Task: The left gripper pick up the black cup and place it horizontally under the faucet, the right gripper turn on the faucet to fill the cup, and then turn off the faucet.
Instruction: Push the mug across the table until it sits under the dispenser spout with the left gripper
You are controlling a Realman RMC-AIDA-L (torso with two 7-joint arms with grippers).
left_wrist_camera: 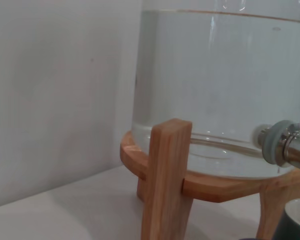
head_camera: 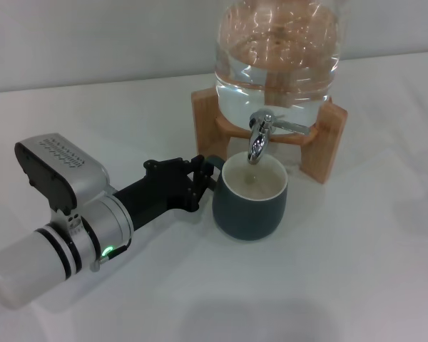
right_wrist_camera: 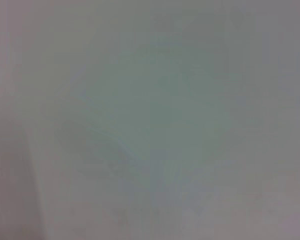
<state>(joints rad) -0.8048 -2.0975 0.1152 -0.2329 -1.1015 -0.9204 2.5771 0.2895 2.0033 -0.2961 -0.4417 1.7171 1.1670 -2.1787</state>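
Note:
The black cup (head_camera: 250,210) stands upright on the white table, cream inside, its mouth right under the spout of the chrome faucet (head_camera: 260,135). The faucet's lever points to the right. My left gripper (head_camera: 205,182) reaches in from the left at table height and is shut on the cup's small handle side. In the left wrist view a corner of the cup (left_wrist_camera: 297,220) and the faucet's base (left_wrist_camera: 285,145) show at the edge. My right gripper is out of view; the right wrist view shows only a blank pale surface.
The large clear glass jar (head_camera: 274,57) holds water and rests on a wooden stand (head_camera: 328,146) at the back centre. The stand's legs (left_wrist_camera: 165,185) rise close behind the cup. White table (head_camera: 357,285) spreads to the front and right.

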